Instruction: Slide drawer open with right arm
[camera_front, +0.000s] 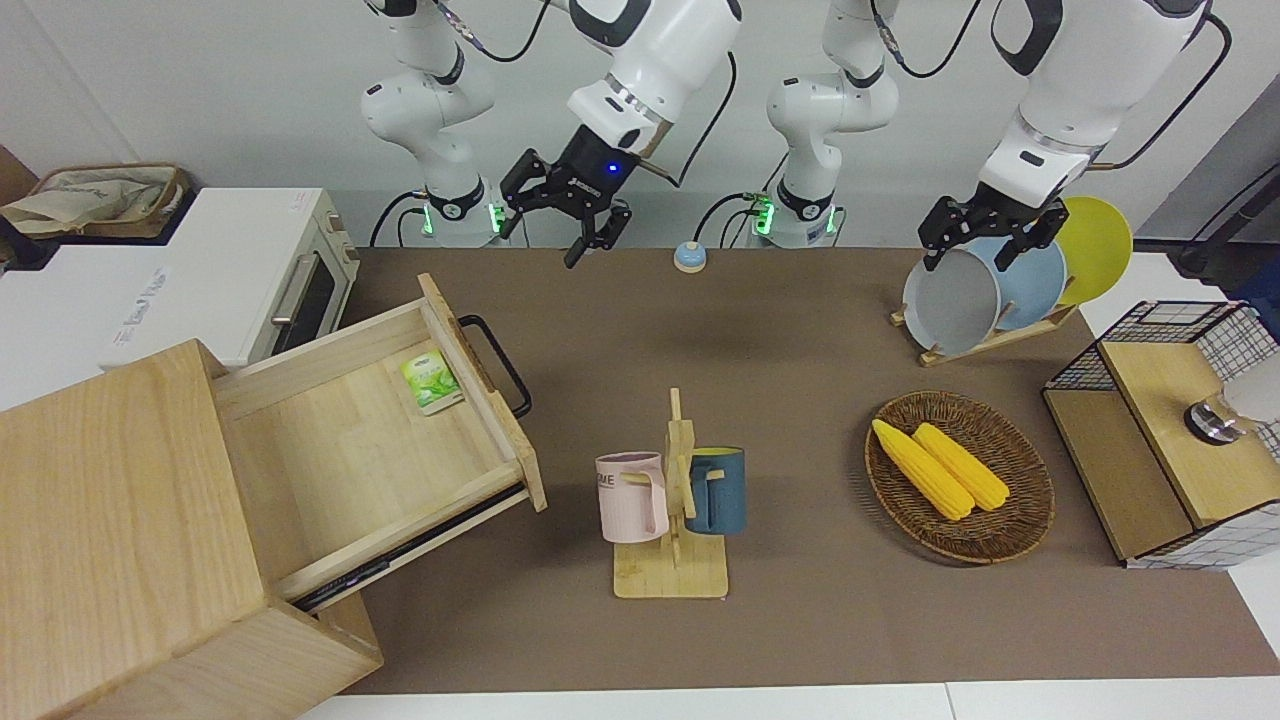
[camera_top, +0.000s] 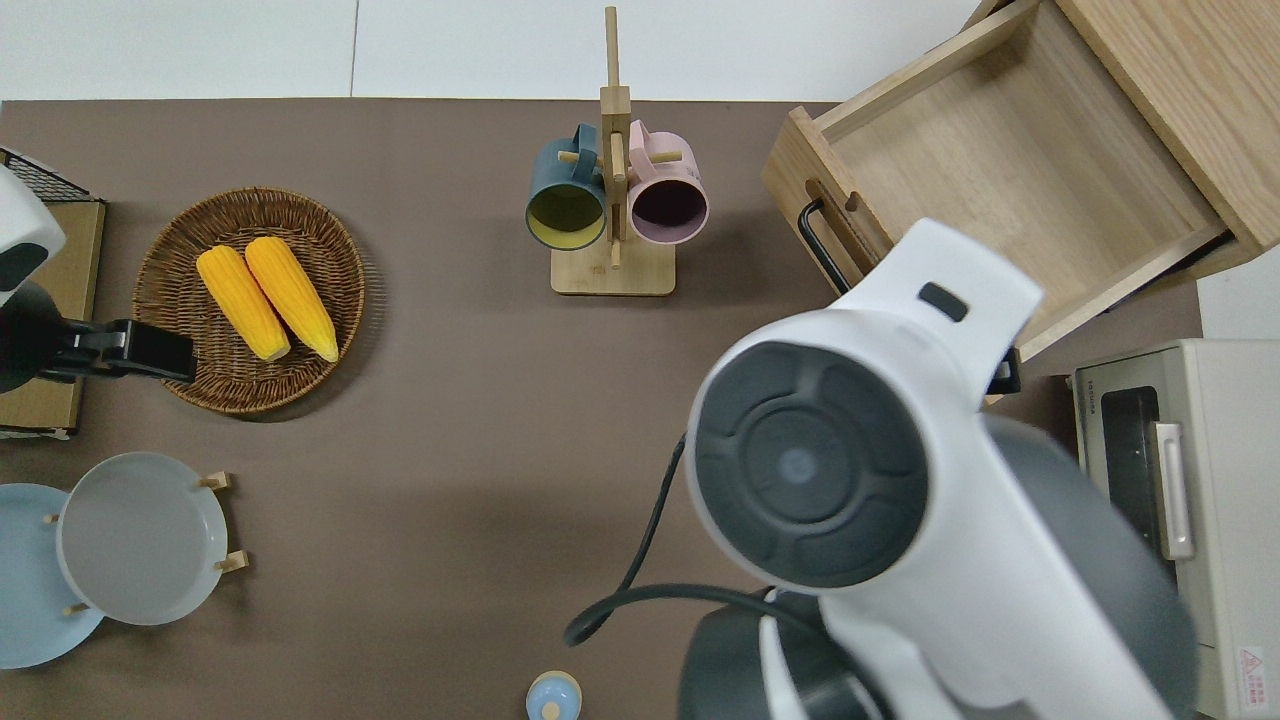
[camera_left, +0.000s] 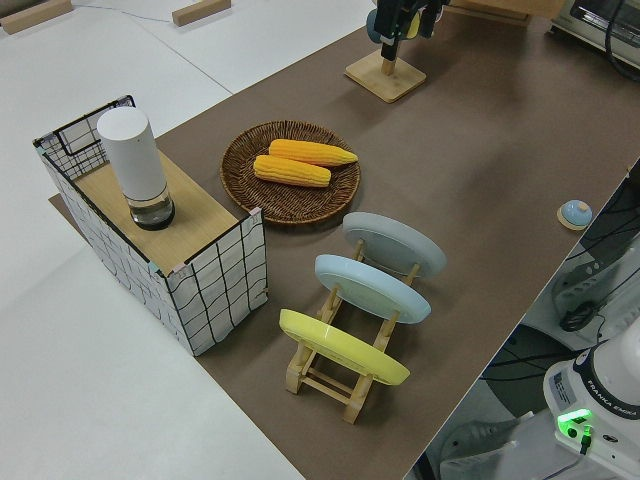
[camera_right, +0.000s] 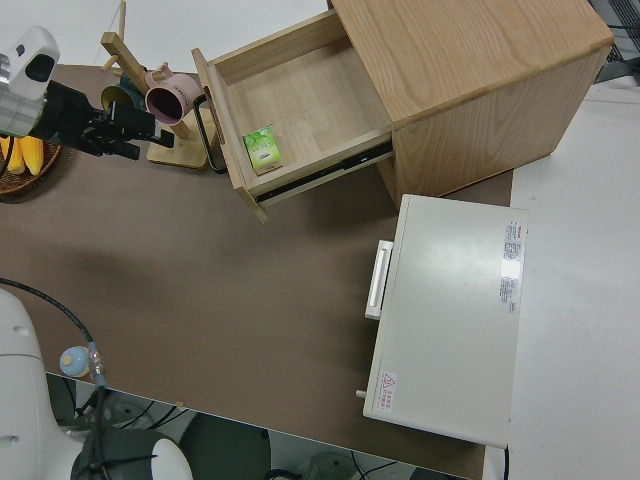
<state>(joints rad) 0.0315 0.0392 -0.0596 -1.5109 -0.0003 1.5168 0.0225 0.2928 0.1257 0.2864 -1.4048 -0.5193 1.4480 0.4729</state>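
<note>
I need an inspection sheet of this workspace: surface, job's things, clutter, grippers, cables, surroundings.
Surface: brown mat on a white table.
Job's things: drawer pulled out of the wooden box; black handle free; green packet inside.
Clutter: mug stand, corn basket, plate rack, wire cabinet, toaster oven, small bell.
Grippers: right gripper open, raised, clear of the handle; left arm parked.
Cables: black cable hanging from the right arm.
Surroundings: basket off the table.
</note>
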